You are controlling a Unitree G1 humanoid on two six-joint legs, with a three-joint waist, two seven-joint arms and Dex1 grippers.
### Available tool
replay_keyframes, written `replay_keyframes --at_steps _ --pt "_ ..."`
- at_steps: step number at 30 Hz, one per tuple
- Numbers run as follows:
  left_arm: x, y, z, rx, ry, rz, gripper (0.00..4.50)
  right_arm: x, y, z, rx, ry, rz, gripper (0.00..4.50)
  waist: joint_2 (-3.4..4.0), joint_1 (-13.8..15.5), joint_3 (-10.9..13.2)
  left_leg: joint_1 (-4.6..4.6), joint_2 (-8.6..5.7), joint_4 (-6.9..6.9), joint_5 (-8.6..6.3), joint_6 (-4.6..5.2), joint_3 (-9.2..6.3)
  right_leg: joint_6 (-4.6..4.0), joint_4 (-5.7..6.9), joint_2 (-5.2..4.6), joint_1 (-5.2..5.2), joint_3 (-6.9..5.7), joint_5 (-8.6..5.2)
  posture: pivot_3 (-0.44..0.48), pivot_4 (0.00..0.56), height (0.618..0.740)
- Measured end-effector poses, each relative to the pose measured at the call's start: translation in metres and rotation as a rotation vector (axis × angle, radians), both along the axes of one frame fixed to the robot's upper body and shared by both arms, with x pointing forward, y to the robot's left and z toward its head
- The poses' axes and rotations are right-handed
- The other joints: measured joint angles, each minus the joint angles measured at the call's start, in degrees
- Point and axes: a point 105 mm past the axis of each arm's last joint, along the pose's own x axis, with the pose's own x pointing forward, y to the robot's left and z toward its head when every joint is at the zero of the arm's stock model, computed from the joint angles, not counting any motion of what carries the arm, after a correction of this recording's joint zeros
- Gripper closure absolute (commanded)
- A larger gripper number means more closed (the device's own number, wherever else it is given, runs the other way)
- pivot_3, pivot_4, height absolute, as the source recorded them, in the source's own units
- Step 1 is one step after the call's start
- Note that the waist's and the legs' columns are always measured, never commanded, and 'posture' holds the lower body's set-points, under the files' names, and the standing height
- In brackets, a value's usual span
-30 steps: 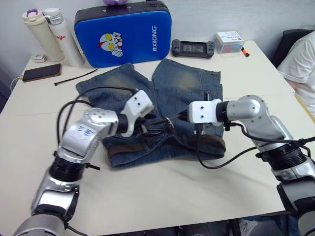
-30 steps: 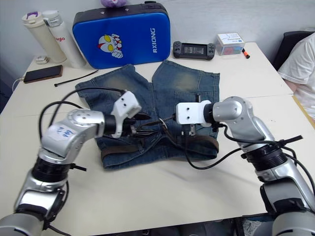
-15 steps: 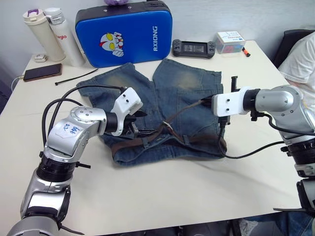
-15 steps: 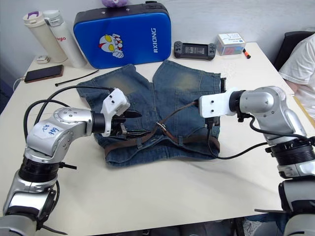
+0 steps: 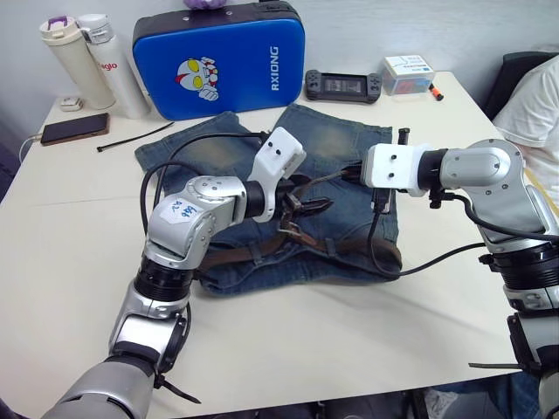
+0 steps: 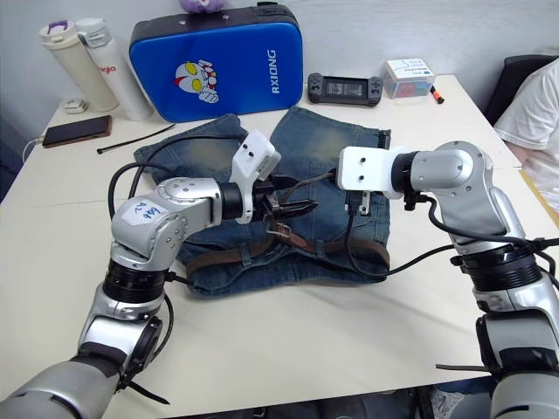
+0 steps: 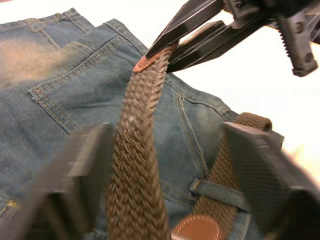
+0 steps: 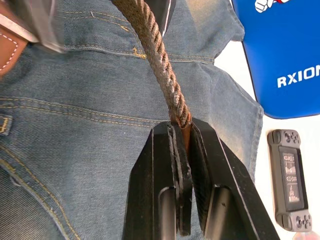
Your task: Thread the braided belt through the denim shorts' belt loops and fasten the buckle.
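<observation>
Braided belt (image 5: 236,255) is mostly lying along the waistband of the denim shorts (image 5: 341,140), which are spread flat on the bench (image 5: 288,349). Its free tail lifts up off the buckle (image 5: 293,231) towards the robot's right.

Head views: the right gripper (image 5: 349,172) has the tail end pinched and holds it up in the air over the middle of the shorts. Half a second ago that arm was stretched further out to the right with the tail pulled long, so it has come back in a bit. The bigger change is the left gripper (image 5: 314,207). It was down at the left part of the waistband, and now it has swung across to the middle, right next to the raised tail and just above the buckle.

Left wrist view: its jaws are spread wide with the strap running up between them. The strap sits closer to one finger (image 7: 85,165), and nothing is squeezed yet. One belt loop (image 7: 212,187) shows on the waistband with the belt passing under it.

Right wrist view: its jaws are clamped tight on the very tip of the strap, with denim underneath.

Looks like the threading is pretty much done and it's down to the buckle now. Best guess is the left is lining up to take the strap near the buckle so the prong can get seated.
</observation>
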Motion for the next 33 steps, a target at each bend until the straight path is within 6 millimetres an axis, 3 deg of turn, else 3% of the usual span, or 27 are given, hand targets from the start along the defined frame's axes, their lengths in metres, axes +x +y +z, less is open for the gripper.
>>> replay_keyframes --at_steps 5,8,9,11,16,19,20,23,26,27,33 --pt "0.002 0.001 -0.002 0.010 0.002 0.015 4.33 -0.002 0.000 -0.002 -0.001 0.019 0.002 4.50 0.00 0.0 0.0 0.00 0.00 -0.02 0.00 0.00 0.00 0.00 -0.01 0.00 -0.02 0.00 0.00 0.000 0.150 0.664" --pt "0.002 0.001 -0.001 0.009 0.002 0.015 4.44 -0.003 -0.002 -0.003 -0.002 0.027 -0.003 4.50 0.00 0.0 0.0 0.00 0.00 0.00 0.00 0.00 0.00 0.00 -0.02 0.00 -0.01 0.00 0.00 0.000 0.150 0.664" --pt "0.001 0.001 -0.001 0.008 0.002 0.014 4.50 -0.003 -0.002 -0.003 0.008 0.037 -0.006 3.82 0.00 0.0 0.0 0.00 -0.02 0.00 0.00 0.00 0.00 0.00 -0.03 -0.01 -0.01 0.01 0.00 0.000 0.150 0.664" --pt "0.001 0.001 -0.001 0.007 0.002 0.013 4.50 -0.003 -0.002 -0.003 0.026 0.052 -0.011 3.36 0.00 0.1 0.0 0.00 -0.02 0.01 0.00 0.00 -0.01 0.00 -0.03 -0.02 0.00 0.00 0.00 0.000 0.150 0.664" --pt "0.002 0.003 -0.002 0.004 0.010 0.016 4.50 -0.008 -0.001 -0.003 0.128 0.129 -0.010 1.36 0.00 0.2 0.0 0.00 -0.02 0.02 0.00 0.00 -0.01 0.00 -0.03 -0.02 0.02 0.00 0.00 0.000 0.150 0.664" --pt "0.002 0.006 0.001 -0.097 0.113 0.038 4.50 -0.028 0.000 0.000 0.258 0.293 0.009 0.17 0.00 0.3 0.0 -0.01 -0.01 0.01 0.00 0.00 -0.02 0.00 -0.03 -0.02 0.02 -0.01 0.00 0.000 0.150 0.664" --pt "0.001 0.010 0.002 -0.156 0.179 0.053 4.50 -0.037 -0.004 0.000 0.290 0.361 0.011 0.02 0.00 0.6 0.0 -0.02 0.00 0.05 0.00 0.00 -0.03 0.00 -0.03 -0.02 0.03 -0.01 0.00 0.000 0.150 0.664" --pt "-0.001 0.013 0.000 -0.217 0.266 0.061 4.50 -0.050 -0.007 0.004 0.324 0.433 0.017 0.02 0.00 0.8 0.0 -0.01 0.00 0.05 0.00 0.00 -0.02 0.00 -0.06 -0.02 0.05 -0.01 0.00 0.000 0.150 0.664" --pt "0.001 0.025 -0.012 -0.349 0.467 0.148 4.50 -0.069 0.001 -0.005 0.425 0.603 0.037 0.76 -0.05 1.3 0.0 0.08 0.03 0.08 0.00 0.00 0.01 0.00 -0.11 -0.01 0.16 -0.04 0.00 0.000 0.150 0.664" --pt "0.005 0.042 -0.018 -0.417 0.538 0.221 4.50 -0.062 0.012 -0.011 0.535 0.621 0.036 1.27 -0.06 1.1 0.0 0.19 0.04 0.03 0.01 -0.02 0.03 0.02 -0.10 0.00 0.16 -0.04 0.01 0.000 0.150 0.664" --pt "0.010 0.066 -0.026 -0.669 0.649 0.373 4.50 -0.048 0.028 -0.034 0.703 0.738 -0.029 4.09 -0.11 1.6 0.0 0.16 -0.04 0.08 0.00 -0.01 -0.07 0.05 -0.11 -0.03 0.19 -0.10 0.03 0.000 0.150 0.664"
